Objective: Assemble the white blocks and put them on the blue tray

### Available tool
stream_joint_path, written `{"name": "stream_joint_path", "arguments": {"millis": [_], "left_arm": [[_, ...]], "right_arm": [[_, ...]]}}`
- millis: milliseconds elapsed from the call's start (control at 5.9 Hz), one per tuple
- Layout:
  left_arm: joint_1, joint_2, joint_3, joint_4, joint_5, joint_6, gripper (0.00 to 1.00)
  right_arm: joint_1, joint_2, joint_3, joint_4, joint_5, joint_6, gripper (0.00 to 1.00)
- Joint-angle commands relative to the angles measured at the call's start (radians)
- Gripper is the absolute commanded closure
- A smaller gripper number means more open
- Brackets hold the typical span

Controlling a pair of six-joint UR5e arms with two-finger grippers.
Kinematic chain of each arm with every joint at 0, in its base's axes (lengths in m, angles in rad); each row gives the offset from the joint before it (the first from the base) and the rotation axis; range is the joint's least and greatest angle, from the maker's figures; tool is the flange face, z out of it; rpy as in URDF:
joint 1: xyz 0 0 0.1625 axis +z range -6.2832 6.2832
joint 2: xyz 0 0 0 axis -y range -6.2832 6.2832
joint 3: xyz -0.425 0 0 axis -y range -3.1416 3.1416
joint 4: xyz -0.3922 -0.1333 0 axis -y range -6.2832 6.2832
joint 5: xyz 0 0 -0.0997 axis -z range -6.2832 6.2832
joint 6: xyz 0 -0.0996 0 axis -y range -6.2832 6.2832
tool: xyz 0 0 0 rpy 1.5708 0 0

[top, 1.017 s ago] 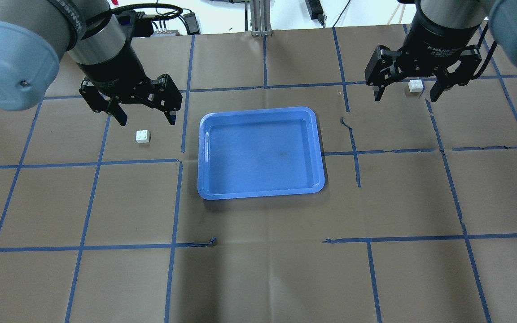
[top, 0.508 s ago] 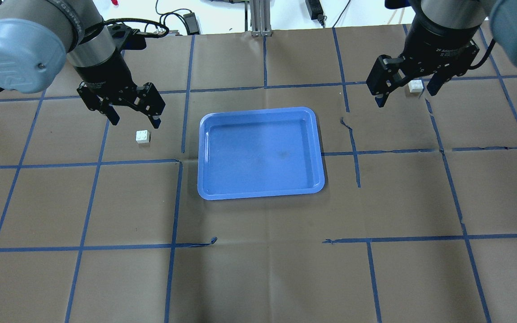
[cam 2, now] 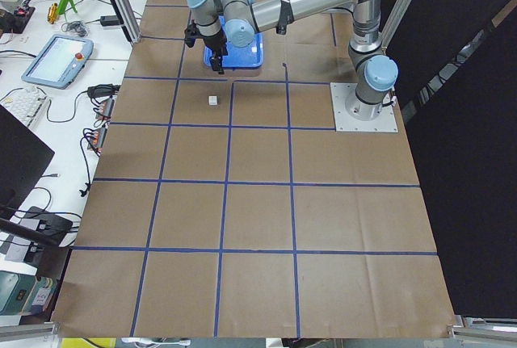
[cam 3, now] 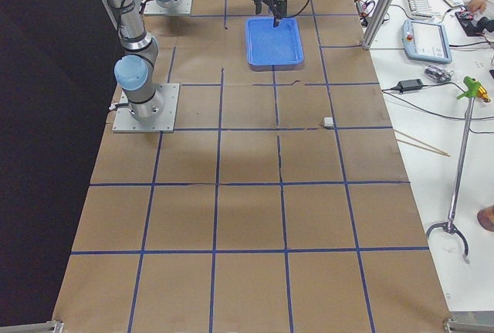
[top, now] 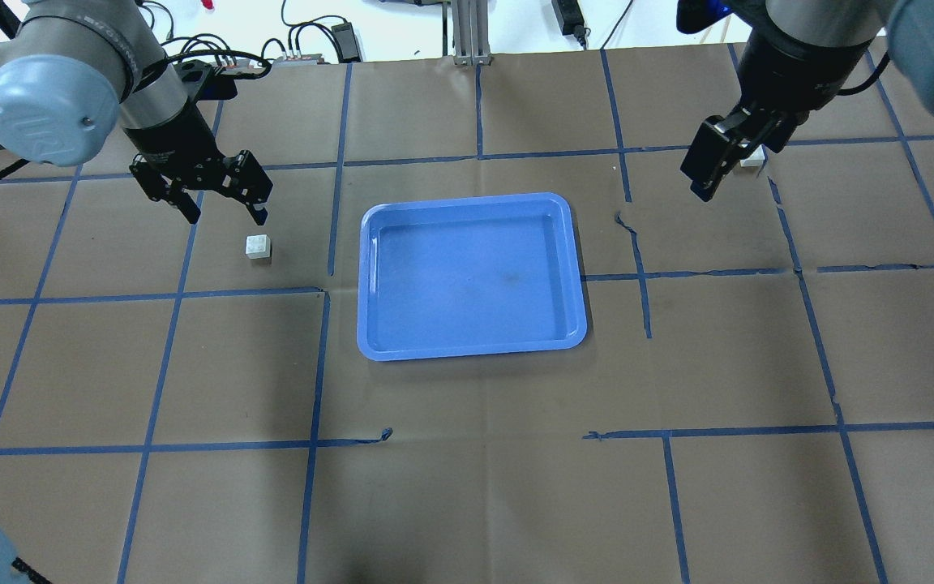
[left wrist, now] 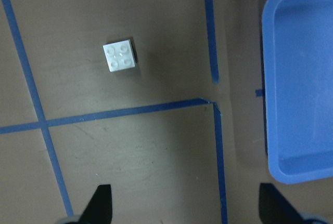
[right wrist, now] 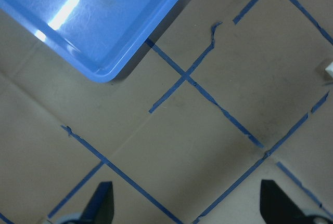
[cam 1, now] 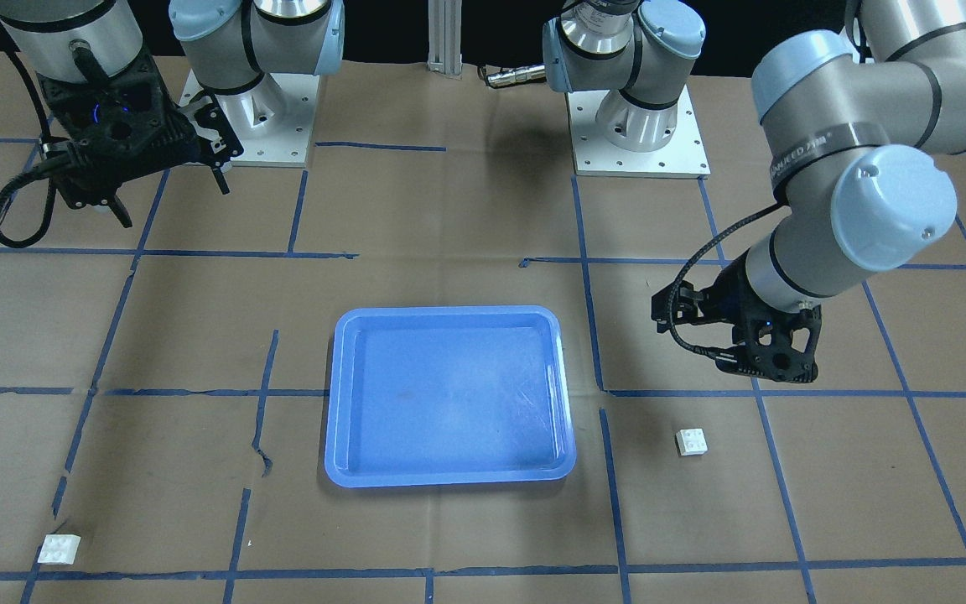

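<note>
**You kept both grippers spread, with the white blocks apart on the table (top: pixel 467 487).**
Nearest the robot sat the blue tray (top: pixel 467 276). Off its left side lay one white block (top: pixel 258 246), with the left gripper (top: pixel 225 217) wide open just past it. Farthest back, the other white block (top: pixel 751 158) sat beside the right gripper (top: pixel 726 166).

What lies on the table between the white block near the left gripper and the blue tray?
One strip of blue tape crosses the gap between white block and blue tray; the rest is brown paper, as the left wrist view shows.
</note>
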Motion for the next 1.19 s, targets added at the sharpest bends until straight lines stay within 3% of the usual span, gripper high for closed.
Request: {"name": "stream_joint_path", "arguments": {"millis": [0, 169, 508, 1017], "left_arm": [[0.001, -0.092, -0.01, 0.126, 0.001, -0.001, 0.01], [0.001, -0.158, -0.022, 0.237, 0.01, 0.005, 0.01], [0.01, -0.189, -0.031, 0.261, 0.011, -0.001, 0.01], [0.029, -0.201, -0.036, 0.264, 0.059, -0.007, 0.01]], "right_arm": [[-0.04, 0.034, 0.0, -0.002, 0.006, -0.382, 0.0], [-0.074, 0.041, 0.0, -0.005, 0.01, -0.453, 0.0], [-0.205, 0.152, -0.065, -0.091, 0.012, -0.687, 0.0], [-0.264, 0.457, -0.405, -0.093, 0.013, -0.95, 0.0]]}}
